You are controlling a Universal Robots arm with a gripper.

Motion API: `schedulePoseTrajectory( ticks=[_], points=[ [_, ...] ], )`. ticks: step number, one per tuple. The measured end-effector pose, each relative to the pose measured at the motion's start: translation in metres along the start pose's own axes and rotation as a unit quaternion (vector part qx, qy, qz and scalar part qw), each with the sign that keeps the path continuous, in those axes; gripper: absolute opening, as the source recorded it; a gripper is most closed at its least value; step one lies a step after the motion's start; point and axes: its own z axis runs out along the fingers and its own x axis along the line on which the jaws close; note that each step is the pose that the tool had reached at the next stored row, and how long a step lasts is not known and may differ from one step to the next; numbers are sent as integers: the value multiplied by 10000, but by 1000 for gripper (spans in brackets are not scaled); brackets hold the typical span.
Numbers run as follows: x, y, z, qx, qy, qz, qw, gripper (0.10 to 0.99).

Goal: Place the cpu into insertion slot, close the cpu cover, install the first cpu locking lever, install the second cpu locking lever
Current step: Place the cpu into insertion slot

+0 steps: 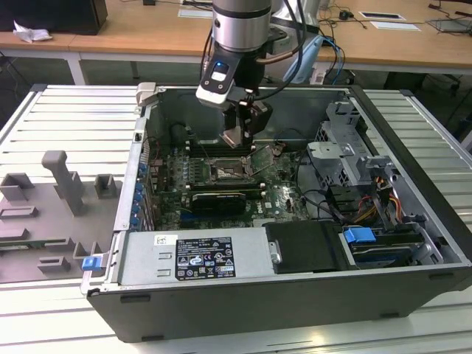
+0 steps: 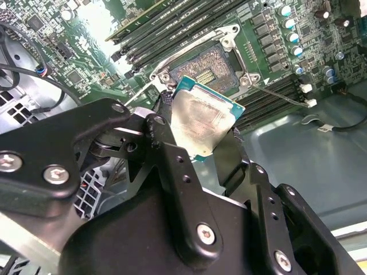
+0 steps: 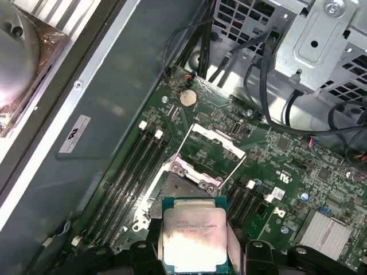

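The black two-finger gripper (image 1: 240, 131) of the arm hangs inside the open black metal computer case (image 1: 295, 313), above the square dark insertion slot (image 2: 209, 69) with its fine pin grid and metal rim. The jaws are wide open around the small flat square cpu (image 2: 202, 123) with the pale silvery face and the green border, holding it by two opposite edges; one black finger (image 2: 166, 143) is pressed on each side of the chip. In both wrist views the cpu (image 3: 194, 238) is over the slot and apart from it, not yet seated, and the pin field of the slot is uncovered. The thin silvery-grey metal cpu cover (image 3: 221, 140) stands open, lifted up from the right edge of the slot in the exterior view. A thin bare-metal lever rod (image 2: 281, 96) runs outward from one corner of the slot. The slot sits on the green circuit board (image 3: 298, 172), and the long black memory slots (image 3: 132, 172) lie in parallel rows just beside it. A round silver coin battery (image 3: 187, 97) is on the board beyond the slot, past the open cover. In the exterior view the grey perforated metal drive cage (image 1: 339, 147) is well apart from the slot on the exterior view's right, and the silver power supply box (image 1: 199, 258) with a label is nearer to the camera than the slot.
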Motion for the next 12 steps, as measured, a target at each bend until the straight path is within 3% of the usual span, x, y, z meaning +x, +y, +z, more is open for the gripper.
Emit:
schedulePoseTrajectory(
  ticks=[8, 12],
  points=[
    [21, 10, 27, 1, -5, 97, 10000, 529],
    [34, 15, 64, 0, -24, 310, 9995, 529]
  ],
)
